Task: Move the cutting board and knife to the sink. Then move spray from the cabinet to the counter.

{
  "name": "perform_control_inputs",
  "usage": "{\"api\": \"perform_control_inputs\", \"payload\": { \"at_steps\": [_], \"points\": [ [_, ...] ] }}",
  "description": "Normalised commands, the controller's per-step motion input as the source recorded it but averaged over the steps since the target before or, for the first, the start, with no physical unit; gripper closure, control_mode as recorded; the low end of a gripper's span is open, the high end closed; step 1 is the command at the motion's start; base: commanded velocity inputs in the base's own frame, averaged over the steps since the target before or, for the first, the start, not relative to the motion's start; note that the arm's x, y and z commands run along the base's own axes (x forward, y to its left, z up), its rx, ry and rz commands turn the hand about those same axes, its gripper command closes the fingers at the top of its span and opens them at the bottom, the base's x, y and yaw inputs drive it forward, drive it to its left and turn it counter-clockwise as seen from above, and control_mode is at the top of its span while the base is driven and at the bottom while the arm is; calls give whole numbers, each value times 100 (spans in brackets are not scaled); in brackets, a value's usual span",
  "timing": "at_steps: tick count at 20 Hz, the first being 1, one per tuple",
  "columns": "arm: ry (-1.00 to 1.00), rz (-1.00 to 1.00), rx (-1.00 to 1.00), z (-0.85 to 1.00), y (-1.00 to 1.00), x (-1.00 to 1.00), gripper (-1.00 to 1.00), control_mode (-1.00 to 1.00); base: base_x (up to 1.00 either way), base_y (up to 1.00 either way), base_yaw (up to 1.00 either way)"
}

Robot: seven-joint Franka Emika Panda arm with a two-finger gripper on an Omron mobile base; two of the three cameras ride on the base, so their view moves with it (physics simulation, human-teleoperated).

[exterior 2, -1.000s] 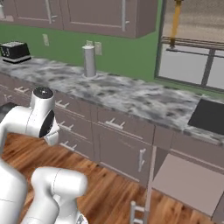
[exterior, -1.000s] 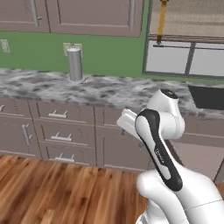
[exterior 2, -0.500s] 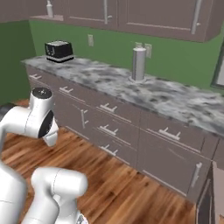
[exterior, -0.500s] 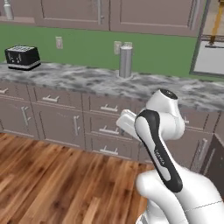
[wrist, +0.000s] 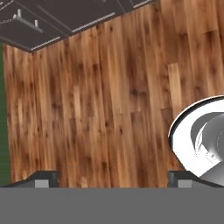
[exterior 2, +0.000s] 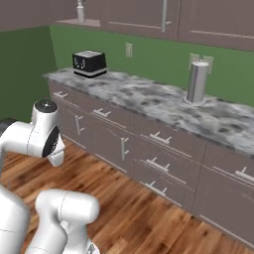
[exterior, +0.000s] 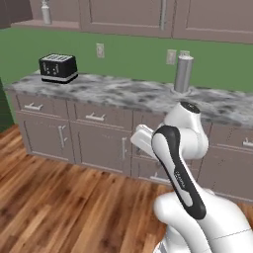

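The spray is a small pale bottle standing on the open shelf of the cabinet at the upper left, above and left of the black toaster. The right base view has the spray on the same cabinet shelf. The marbled counter runs below over taupe drawers. My gripper points down at the wooden floor, open, with nothing between its fingertips. The arm is folded in front of the drawers, far below the spray. Cutting board, knife and sink are out of view.
A steel canister stands on the counter at the right, also the canister in the right base view. The toaster sits near the counter's left end. Drawers with steel handles face the wooden floor.
The whole picture has shifted: the base has driven left along the counter. The window area has gone off to the right, and the toaster and the cabinet shelf have come in. The arm's pose is unchanged.
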Motion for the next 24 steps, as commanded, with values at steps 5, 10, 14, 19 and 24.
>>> {"api": "perform_control_inputs", "payload": {
  "at_steps": [5,10,14,19,24],
  "points": [
    [0,0,0,0,0,0,-100,100,71,100,0],
    [0,0,0,0,0,0,-100,100,85,97,-4],
    [0,0,0,0,0,0,-100,100,94,64,-5],
    [0,0,0,0,0,0,-100,100,97,45,-10],
    [0,0,0,0,0,0,-100,100,84,26,-17]
  ]
}}
